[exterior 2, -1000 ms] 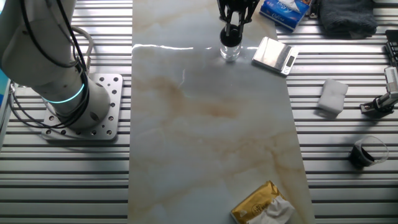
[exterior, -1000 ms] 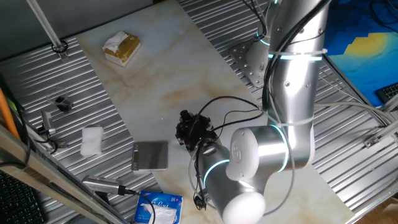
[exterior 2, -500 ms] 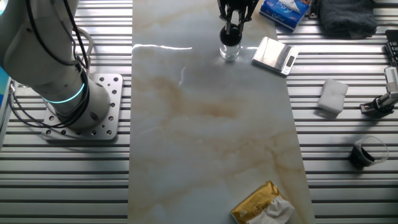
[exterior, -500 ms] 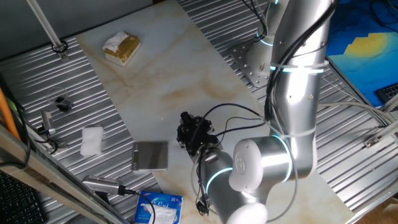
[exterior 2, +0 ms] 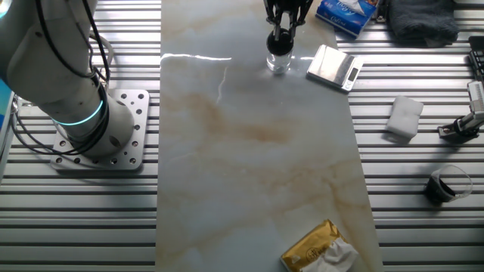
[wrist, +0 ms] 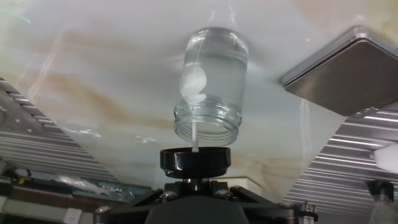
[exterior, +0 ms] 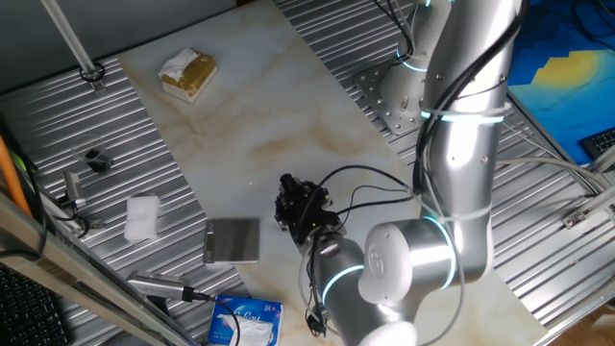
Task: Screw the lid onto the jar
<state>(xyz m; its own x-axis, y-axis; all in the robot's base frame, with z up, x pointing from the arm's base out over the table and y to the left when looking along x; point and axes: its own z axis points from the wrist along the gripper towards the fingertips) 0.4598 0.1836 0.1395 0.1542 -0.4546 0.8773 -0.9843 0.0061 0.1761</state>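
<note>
The jar (wrist: pixel 210 81) is a small clear glass cylinder standing on the marble board, its open mouth facing the hand camera. The lid (wrist: pixel 196 160) is a round black cap hanging just above that mouth, apart from the rim. A thin white stem runs from it down into the glass to a white blob. My gripper (wrist: pixel 196 182) is shut on the lid from above. In the other fixed view the gripper (exterior 2: pixel 280 30) holds the lid (exterior 2: pixel 279 43) right over the jar (exterior 2: pixel 278 63). In one fixed view the gripper (exterior: pixel 300 208) hides the jar.
A grey square plate (exterior 2: pixel 333 66) lies close beside the jar, also seen as the grey plate (wrist: pixel 348 68) in the hand view. A blue tissue pack (exterior 2: pixel 344 11) sits behind it. A white sponge (exterior 2: pixel 404 117) and a gold packet (exterior 2: pixel 318 249) lie farther off.
The arm's elbow has swung lower and to the right in one fixed view. The gripper stays over the jar with the lid, almost unmoved.
</note>
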